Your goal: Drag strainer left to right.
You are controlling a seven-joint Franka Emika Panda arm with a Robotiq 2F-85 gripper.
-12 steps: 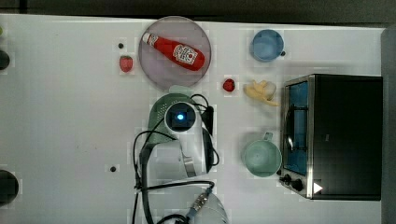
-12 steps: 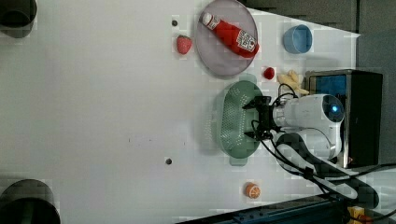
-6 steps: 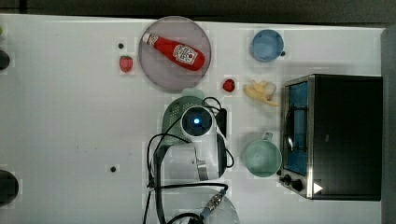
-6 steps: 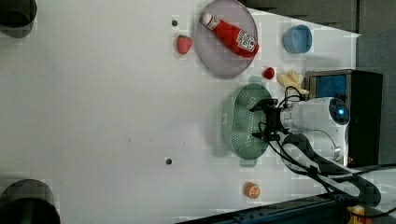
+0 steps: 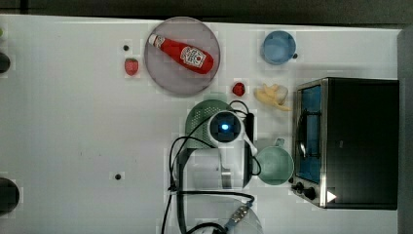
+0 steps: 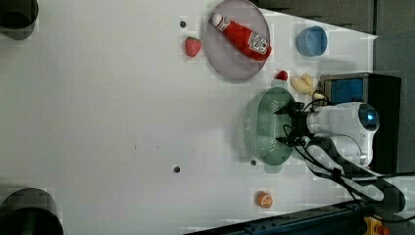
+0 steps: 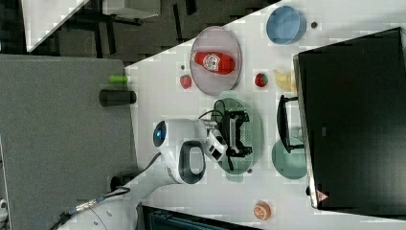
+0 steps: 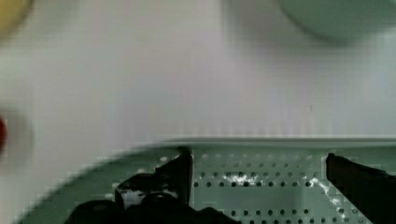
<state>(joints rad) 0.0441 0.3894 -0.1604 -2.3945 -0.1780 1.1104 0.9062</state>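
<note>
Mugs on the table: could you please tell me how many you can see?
2. A blue mug sits near the table's far edge, to the top view's right of the grey plate. A green mug stands beside the toaster oven. None looks hidden.

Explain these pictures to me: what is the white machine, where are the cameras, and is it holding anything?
The white machine is a robot arm ending in a gripper; its jaws stand open inside the strainer, a pale green perforated basin, gripping nothing. Three cameras look down on the white table from different sides; a fourth on the wrist looks past the black fingers into the strainer. Also on the table: a ketchup bottle on a grey plate, a strawberry, a blue bowl, a green mug, a black toaster oven and an orange.
</note>
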